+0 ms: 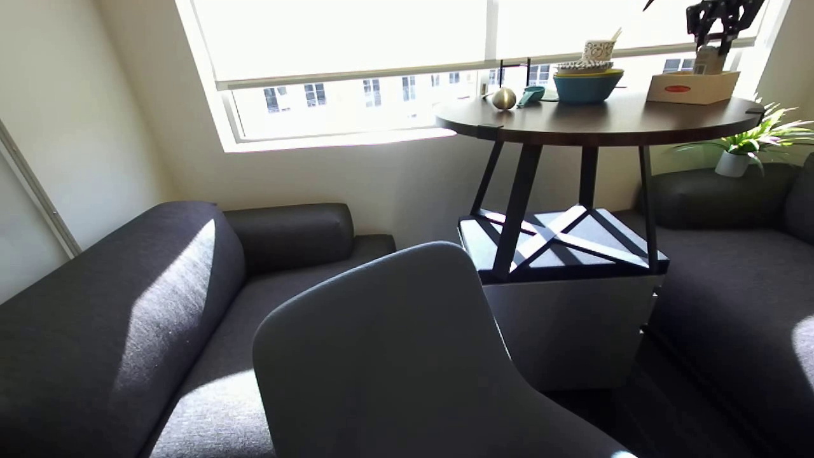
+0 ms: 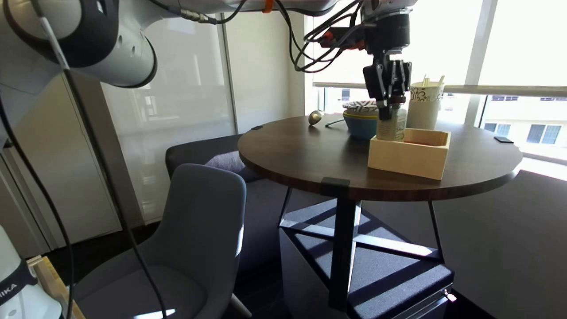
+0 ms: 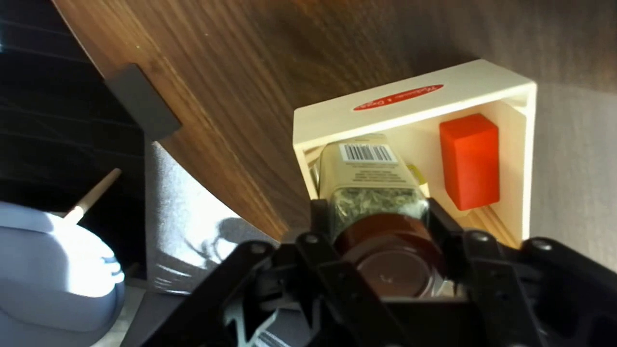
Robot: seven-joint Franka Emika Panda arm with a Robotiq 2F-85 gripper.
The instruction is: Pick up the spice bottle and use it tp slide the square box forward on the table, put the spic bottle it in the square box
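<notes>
The spice bottle [image 3: 371, 168] has a reddish-brown cap, green herbs and a pale label with a barcode. My gripper [image 3: 378, 209] is shut on it just below the cap; it also shows in both exterior views [image 1: 712, 48] [image 2: 392, 106]. The bottle [image 2: 392, 128] is near upright, slightly tilted, with its lower end inside the rim of the square box [image 2: 405, 157]. Its base is hidden, so I cannot tell whether it touches the box floor. The box [image 3: 332, 123] holds a red block [image 3: 470, 164] and a partly hidden yellow item. It stands on the dark brown table [image 2: 301, 146].
A blue bowl [image 2: 359, 128] with stacked dishes and a tall patterned cup [image 2: 423, 108] stand behind the box. A gold ball-shaped item [image 1: 504, 98] and a teal scoop [image 1: 531, 95] lie further along the table. A grey chair [image 2: 208, 208] stands beside the table.
</notes>
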